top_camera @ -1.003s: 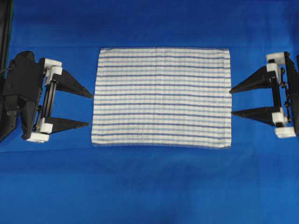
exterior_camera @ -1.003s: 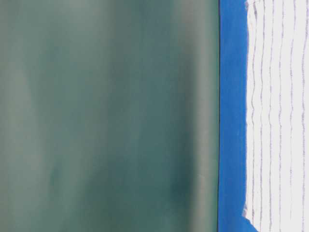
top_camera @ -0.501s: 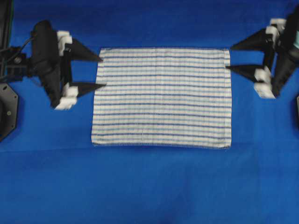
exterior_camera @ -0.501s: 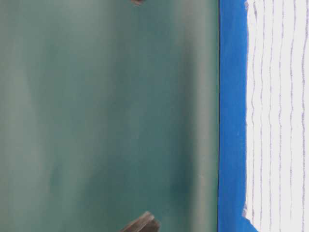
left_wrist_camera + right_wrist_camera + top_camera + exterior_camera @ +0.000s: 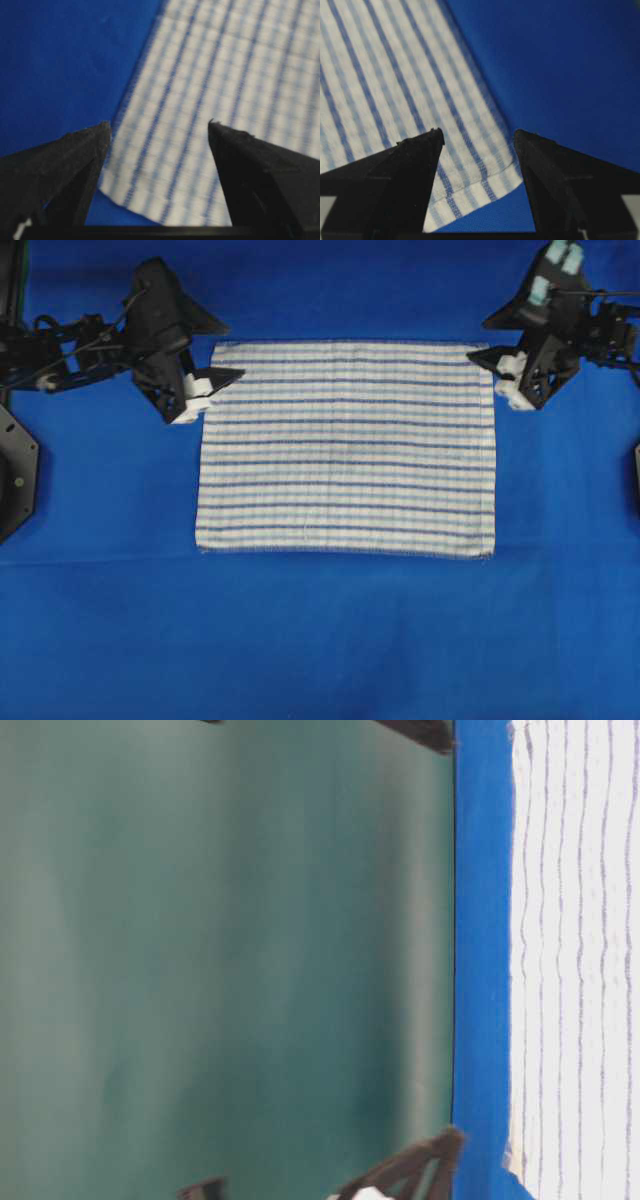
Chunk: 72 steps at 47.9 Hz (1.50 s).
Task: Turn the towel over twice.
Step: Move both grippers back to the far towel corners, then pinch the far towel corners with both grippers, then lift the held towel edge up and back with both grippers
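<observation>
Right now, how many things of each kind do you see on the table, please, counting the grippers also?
Striped towel: 1
Blue tablecloth: 1
Grippers: 2, the left gripper and the right gripper, both open, one at each far corner of the towel
Total: 4

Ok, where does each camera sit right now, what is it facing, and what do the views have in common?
Overhead: above the table, looking straight down on the towel spread flat on the blue cloth; left tool and right tool, both open, at its far corners.
Table-level: beside the table, turned on its side, facing a green wall; black finger tips show at its edges.
Left wrist: behind the left tool, looking down at one towel corner.
Right wrist: behind the right tool, at the other corner.
Shared: all four show the towel.
</observation>
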### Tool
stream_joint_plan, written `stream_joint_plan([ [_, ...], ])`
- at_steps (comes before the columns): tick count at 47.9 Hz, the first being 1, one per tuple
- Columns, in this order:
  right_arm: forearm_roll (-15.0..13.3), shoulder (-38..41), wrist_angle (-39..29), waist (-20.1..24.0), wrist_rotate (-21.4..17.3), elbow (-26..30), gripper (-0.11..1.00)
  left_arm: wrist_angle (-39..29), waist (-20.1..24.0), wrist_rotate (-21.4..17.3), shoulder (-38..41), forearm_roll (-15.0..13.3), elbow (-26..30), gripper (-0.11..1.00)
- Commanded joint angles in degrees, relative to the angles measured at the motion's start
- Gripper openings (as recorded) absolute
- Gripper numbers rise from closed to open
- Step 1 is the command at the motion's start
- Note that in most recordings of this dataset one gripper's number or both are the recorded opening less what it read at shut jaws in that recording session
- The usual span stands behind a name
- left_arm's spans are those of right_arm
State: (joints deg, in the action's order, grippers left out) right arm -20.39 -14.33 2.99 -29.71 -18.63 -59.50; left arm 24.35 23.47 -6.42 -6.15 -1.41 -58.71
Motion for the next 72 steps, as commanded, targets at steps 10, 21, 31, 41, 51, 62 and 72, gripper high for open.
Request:
stream_joint_plan([
  [10,-0.79,8.96,5.10,-2.72,0.70,1.23,0.63,5.19,2.72,0.18,7.73,0.09,1.49,0.74],
  [21,-0.79,12.30,5.54,-3.08,0.79,1.93,0.62,4.57,4.39,0.35,10.72,-0.26,1.76,0.72],
  [31,-0.79,12.57,6.15,-3.34,1.05,1.76,0.48,0.79,5.19,0.26,12.92,-0.26,2.90,0.37],
  [41,-0.79,12.57,5.71,-3.34,1.05,1.05,0.02,-1.23,5.10,0.26,13.80,-0.26,3.52,0.03],
  [51,-0.79,12.13,4.92,-3.52,1.05,1.05,0.02,-2.29,5.19,0.53,12.66,-0.26,3.43,0.03],
  [62,-0.88,10.90,4.75,-6.77,1.23,2.64,0.02,-2.99,6.59,0.18,8.61,-0.26,5.01,0.03],
  [72,-1.49,6.68,0.44,-10.72,4.13,6.33,0.02,-7.29,9.93,0.00,3.69,-0.26,8.17,0.03],
])
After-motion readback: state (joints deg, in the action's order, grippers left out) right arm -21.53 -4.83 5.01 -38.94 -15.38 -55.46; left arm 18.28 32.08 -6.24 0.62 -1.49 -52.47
